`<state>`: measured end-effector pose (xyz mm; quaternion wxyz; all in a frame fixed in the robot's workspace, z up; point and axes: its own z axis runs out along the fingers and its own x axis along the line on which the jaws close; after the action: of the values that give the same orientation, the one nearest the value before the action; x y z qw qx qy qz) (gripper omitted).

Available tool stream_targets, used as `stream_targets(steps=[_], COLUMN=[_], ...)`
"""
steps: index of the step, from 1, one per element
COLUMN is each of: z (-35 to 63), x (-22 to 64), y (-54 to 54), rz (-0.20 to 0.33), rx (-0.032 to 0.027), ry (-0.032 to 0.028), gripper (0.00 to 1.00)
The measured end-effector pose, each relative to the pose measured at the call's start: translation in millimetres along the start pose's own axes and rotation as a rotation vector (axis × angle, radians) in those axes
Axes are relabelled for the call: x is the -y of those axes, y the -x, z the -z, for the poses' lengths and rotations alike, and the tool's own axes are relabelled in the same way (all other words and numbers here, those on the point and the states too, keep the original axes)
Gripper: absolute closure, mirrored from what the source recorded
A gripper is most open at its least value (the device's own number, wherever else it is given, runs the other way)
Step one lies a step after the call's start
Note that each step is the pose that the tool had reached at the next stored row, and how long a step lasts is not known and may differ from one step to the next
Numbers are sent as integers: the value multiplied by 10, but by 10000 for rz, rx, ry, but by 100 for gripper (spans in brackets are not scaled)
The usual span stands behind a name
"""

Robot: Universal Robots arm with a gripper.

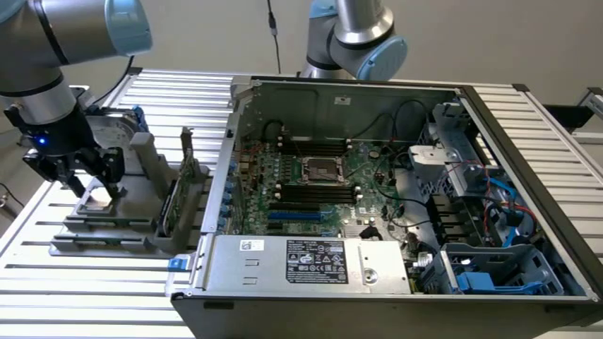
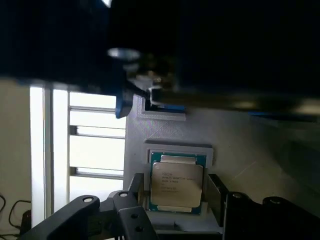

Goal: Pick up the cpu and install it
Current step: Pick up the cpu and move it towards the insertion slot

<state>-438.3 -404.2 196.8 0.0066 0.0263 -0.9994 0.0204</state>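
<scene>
The gripper [image 2: 176, 190] is open, with one finger [image 2: 137, 186] on each side of the cpu [image 2: 176, 182]; whether the fingers touch its edges I cannot tell, but they are not closed on it. The cpu lies flat, metal plate up, in the square seat of a grey holder [image 1: 118, 224]. This holder stands near the edge of the table [image 1: 85, 300] on the exterior view's left. So, as I judge it, the task is at its very beginning: the cpu is not yet picked up, and the lifting, carrying and installing are all left. Further away, to the exterior view's right, the open computer case [image 1: 349, 99] lies on the table. Inside it is the green circuit board, and in its middle the socket [image 1: 320, 169], which holds no cpu.
</scene>
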Motion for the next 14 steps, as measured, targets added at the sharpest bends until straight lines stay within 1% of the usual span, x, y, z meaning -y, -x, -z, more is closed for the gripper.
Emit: stream_targets(steps=[1,2,3,4,6,7,9,14], z=[13,24,27,29,30,30,30,27], x=[1,2,2,2,4,8,16,64], y=[0,0,0,-1,0,-1,-1,-4], rz=[0,1,2,3,5,1,-15,-65], rx=[2,4,10,13,26,29,30,29], ry=[30,74,146,247,496,553,573,576], gripper=[38,38,38,38,38,38,38,38])
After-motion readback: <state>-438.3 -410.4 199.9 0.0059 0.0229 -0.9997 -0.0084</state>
